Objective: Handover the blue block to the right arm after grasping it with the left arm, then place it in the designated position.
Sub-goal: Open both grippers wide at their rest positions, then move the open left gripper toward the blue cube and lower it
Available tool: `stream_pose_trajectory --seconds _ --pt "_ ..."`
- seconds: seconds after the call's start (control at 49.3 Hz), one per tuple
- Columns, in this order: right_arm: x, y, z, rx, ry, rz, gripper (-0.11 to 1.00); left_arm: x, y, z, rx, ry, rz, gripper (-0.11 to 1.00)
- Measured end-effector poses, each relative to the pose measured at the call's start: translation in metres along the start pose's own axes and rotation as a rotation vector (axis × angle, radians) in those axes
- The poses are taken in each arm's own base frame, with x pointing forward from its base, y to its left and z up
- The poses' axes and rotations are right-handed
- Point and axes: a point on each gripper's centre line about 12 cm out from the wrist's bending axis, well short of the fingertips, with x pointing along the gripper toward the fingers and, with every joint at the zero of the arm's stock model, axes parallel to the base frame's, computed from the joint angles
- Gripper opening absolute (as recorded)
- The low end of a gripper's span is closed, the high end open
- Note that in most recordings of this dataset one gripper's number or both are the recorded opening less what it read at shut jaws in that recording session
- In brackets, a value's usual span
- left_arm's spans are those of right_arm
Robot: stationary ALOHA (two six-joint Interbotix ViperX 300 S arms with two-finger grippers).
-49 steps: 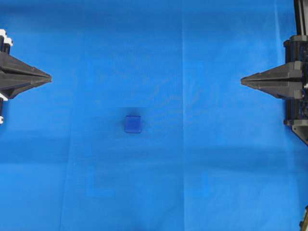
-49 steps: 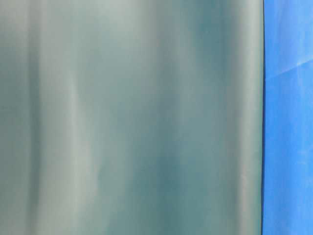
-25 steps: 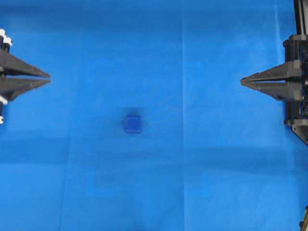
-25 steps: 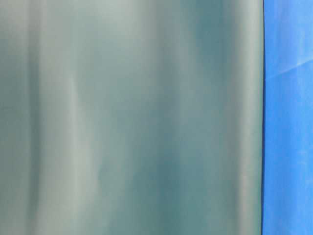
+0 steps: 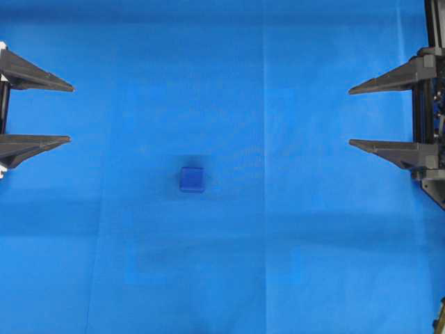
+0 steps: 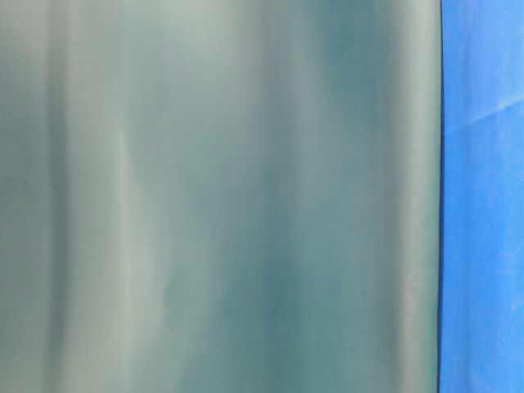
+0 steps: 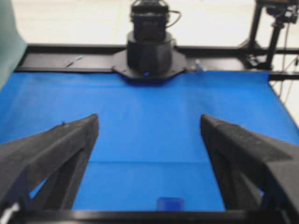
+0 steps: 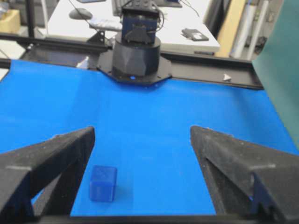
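The block (image 5: 192,179) sits alone on the blue sheet (image 5: 229,62), roughly midway between the two arms and well apart from both. The left gripper (image 5: 70,113), at the sheet's left edge, has its fingers spread wide and holds nothing. The right gripper (image 5: 350,117), at the opposite edge, is likewise wide apart and empty. A grey-green panel (image 6: 221,196) fills the table-level view.

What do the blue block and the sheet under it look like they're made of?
Blue block: probably smooth plastic or painted wood, judging by its crisp faces, rounded edges and dull sheen. Blue sheet: apparently thin matte paper or non-woven cloth, since straight fold creases show across it.
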Motion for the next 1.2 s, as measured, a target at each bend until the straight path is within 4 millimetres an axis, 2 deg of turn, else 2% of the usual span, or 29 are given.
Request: stream_pose_trajectory --seconds 0.182,0.304,0.426,0.912,1.075,1.196 --pt "0.001 0.0 0.0 0.004 0.003 -0.002 0.96 0.002 0.0 -0.001 -0.002 -0.002 0.0 0.92" --pt "0.001 0.0 -0.001 0.003 0.006 -0.002 0.96 0.011 0.001 -0.005 -0.009 0.006 0.006 0.92" --pt "0.002 -0.001 -0.001 0.003 0.009 -0.003 0.96 0.028 0.002 -0.008 -0.009 0.034 0.008 0.92" --pt "0.002 -0.002 0.001 0.003 0.003 -0.008 0.96 0.127 0.003 -0.012 0.004 0.144 0.009 0.92" --pt "0.002 -0.002 0.001 0.004 0.003 -0.01 0.96 0.15 0.003 -0.009 0.006 0.144 0.009 0.92" --pt "0.002 -0.002 0.001 0.004 0.003 -0.01 0.96 0.159 0.004 -0.008 0.009 0.143 0.01 0.92"
